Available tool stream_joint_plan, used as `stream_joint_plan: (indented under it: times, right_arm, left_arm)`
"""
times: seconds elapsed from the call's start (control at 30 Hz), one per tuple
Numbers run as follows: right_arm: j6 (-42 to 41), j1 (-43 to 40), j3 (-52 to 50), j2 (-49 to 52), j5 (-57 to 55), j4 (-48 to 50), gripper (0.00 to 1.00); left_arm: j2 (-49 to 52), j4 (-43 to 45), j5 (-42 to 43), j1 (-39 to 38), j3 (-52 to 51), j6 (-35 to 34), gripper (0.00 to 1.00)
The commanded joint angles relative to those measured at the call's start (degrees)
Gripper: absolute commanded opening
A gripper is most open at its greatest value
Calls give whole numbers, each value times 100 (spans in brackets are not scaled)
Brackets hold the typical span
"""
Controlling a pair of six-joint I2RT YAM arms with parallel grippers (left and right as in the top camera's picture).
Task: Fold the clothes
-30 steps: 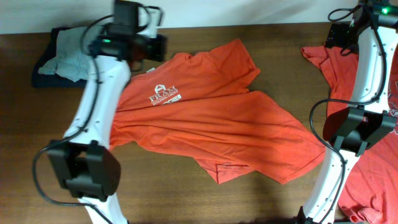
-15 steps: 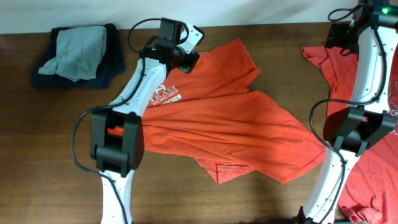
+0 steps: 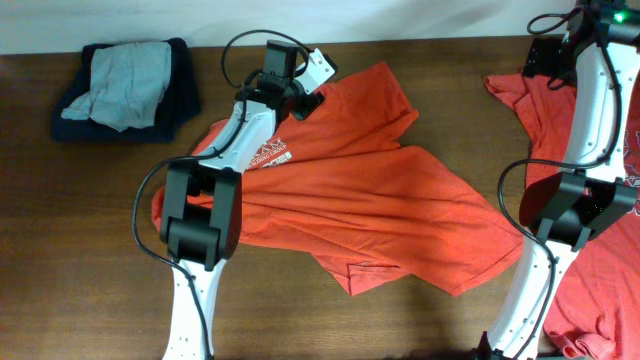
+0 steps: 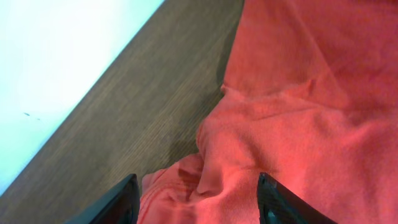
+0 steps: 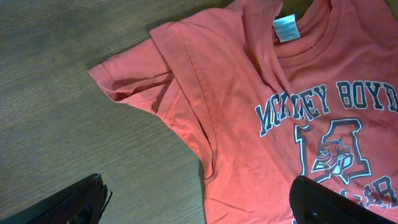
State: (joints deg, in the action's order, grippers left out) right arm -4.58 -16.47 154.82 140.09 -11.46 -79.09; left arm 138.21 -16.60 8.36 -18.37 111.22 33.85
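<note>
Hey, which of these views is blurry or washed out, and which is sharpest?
Left wrist view: the orange shirt is soft, seen very close, and the top-left corner is blown out white. Right wrist view: sharpest, the print on the other shirt reads clearly. Overhead view: even light, slightly soft, no glare on the table.

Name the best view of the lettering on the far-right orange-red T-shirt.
Right wrist: the orange-red cotton T-shirt lies close, its print legible. Overhead catches only a sliver of print; left wrist shows another shirt.
</note>
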Motion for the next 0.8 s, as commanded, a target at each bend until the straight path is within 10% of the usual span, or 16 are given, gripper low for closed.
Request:
stream_joint_plan:
  times: [0.0, 0.77]
  right_arm:
    - [-83, -9, 44, -85, -33, -2, 99]
    - [-83, -9, 44, -85, -33, -2, 99]
  left_arm:
    - [160, 63, 90, -37, -17, 223, 60]
    - [546, 476, 629, -37, -17, 155, 44]
